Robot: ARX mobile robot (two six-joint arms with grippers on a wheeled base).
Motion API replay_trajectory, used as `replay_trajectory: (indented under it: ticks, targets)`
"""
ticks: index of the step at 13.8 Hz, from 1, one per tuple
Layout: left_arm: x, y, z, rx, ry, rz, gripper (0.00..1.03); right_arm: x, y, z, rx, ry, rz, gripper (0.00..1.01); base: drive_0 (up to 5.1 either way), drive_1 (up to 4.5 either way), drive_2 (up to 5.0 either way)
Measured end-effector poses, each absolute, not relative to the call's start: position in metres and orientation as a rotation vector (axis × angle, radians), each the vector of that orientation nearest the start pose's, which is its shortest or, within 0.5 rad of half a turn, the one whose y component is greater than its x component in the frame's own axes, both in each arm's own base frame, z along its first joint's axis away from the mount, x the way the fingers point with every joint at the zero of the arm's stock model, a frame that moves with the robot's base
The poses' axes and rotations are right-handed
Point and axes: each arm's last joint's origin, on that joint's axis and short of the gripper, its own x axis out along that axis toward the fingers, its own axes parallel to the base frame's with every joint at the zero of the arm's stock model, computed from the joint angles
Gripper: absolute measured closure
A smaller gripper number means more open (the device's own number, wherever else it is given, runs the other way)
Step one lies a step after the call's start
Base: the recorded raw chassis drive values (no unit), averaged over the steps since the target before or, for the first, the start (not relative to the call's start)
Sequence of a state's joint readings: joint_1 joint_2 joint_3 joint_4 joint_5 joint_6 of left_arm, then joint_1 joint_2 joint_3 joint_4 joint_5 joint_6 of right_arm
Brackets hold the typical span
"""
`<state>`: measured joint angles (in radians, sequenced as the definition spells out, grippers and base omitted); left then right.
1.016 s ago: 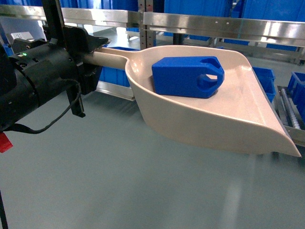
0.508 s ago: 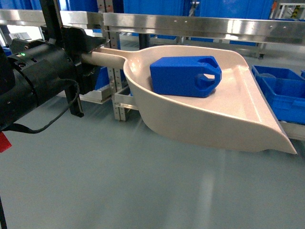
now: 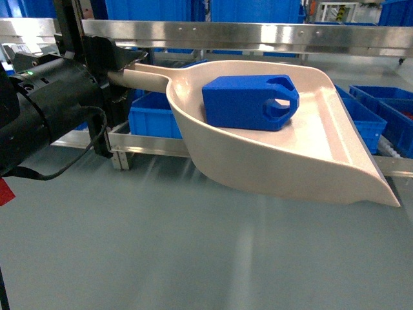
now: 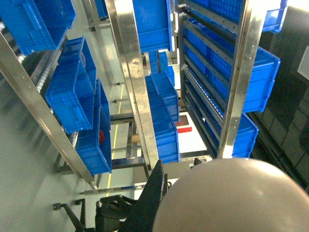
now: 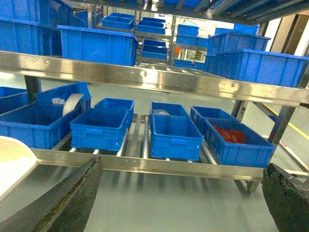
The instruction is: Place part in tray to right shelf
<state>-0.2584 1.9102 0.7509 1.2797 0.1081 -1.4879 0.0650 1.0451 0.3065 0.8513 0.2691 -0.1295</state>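
While clamping the tray (image 3: pixel 284 161) handle, left pincer (image 3: pixel 119 71) carries the part (image 3: pixel 248 102).

No readable text, labels or numbers anywhere

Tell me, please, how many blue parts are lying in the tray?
1. The part lies inside the tray, near its handle end; the open tray hides no others.

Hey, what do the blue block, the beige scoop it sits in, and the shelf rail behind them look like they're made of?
The blue block looks like matte moulded plastic: uniform colour, dull faces, crisp angled corners. The beige scoop also looks plastic, smoother, with a soft sheen along its curved wall. The shelf rail appears to be bright metal, probably steel: silvery, reflective, with small fasteners showing.
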Motion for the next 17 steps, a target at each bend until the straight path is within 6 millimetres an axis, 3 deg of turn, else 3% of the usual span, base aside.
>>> replay_trajectory:
  ticks: [6,17]
  targets:
    - [0.3433,-0.0969,0.1634,-1.476,0.185,-0.395,0.9,0.2041,0.0053,0.2224,-0.109,-0.101,-0.215,0.03,-1.9,-1.85,-1.9]
    - [0.3439,-0.0948,0.1634,-1.477,0.178,-0.389,0.9,0.2041,0.0054,0.2221,-0.11,-0.098,-0.214,0.03,0.0,0.0,0.0]
